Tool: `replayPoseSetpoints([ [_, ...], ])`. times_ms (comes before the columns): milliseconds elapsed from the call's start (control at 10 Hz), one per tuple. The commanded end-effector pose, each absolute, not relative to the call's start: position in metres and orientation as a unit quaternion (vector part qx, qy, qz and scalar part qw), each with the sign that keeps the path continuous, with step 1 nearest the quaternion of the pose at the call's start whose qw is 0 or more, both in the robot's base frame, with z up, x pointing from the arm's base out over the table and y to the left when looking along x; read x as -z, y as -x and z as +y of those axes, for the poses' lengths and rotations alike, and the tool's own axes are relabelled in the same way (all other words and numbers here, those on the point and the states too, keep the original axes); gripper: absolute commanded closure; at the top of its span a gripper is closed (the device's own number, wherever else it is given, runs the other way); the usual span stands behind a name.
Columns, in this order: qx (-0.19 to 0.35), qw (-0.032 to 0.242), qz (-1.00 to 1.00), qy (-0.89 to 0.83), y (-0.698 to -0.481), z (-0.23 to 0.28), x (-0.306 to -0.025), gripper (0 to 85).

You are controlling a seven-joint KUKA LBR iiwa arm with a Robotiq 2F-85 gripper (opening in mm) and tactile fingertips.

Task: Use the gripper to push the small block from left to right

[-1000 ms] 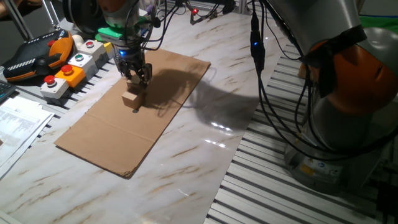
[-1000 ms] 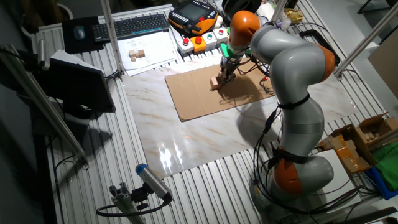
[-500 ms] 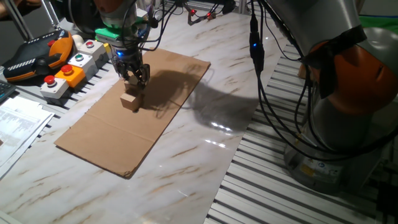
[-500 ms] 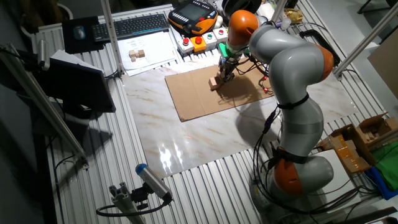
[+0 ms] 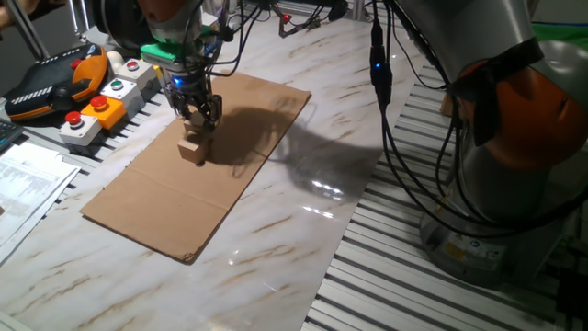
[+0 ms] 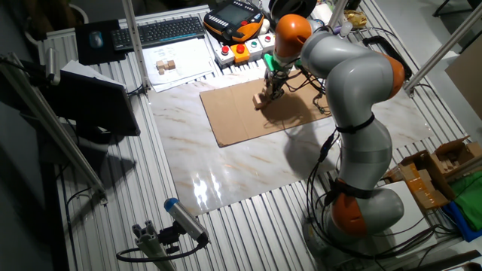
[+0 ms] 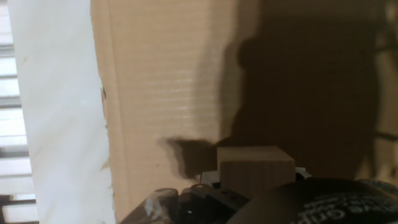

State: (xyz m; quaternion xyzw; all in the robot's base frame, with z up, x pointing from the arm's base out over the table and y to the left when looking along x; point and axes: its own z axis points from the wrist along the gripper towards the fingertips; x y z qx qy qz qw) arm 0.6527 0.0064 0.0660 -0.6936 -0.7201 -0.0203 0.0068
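The small block (image 5: 192, 150), a pale wooden cube, sits on the brown cardboard sheet (image 5: 165, 198) near its far half. The black gripper (image 5: 199, 119), with a blue light above it, hangs just behind the block, its fingertips low and gripping the block. The fingers are partly open and hold the block. In the other fixed view the gripper (image 6: 269, 92) is right beside the block (image 6: 259, 101). In the hand view the block (image 7: 255, 167) fills the lower middle, with dark gripper parts below it.
A box of coloured push buttons (image 5: 96, 103) and an orange-and-black teach pendant (image 5: 50, 81) lie just beyond the cardboard's far left edge. Papers (image 5: 23, 184) lie at the left. Black cables (image 5: 390, 129) hang at the right beside the arm's base (image 5: 514, 138).
The gripper has shifted slightly to the left in the one fixed view, and the block has slid a little with it.
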Motion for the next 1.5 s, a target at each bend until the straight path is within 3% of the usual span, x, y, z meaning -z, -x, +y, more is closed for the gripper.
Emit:
replayPoseSetpoints([
  [0,0.021,0.002,-0.725,0.688,-0.653,0.006,-0.066,84.3],
  [300,0.014,-0.004,-0.735,0.678,-0.653,0.006,-0.066,84.3],
  [1400,0.018,0.023,-0.73,0.683,-0.649,0.026,-0.058,84.3],
])
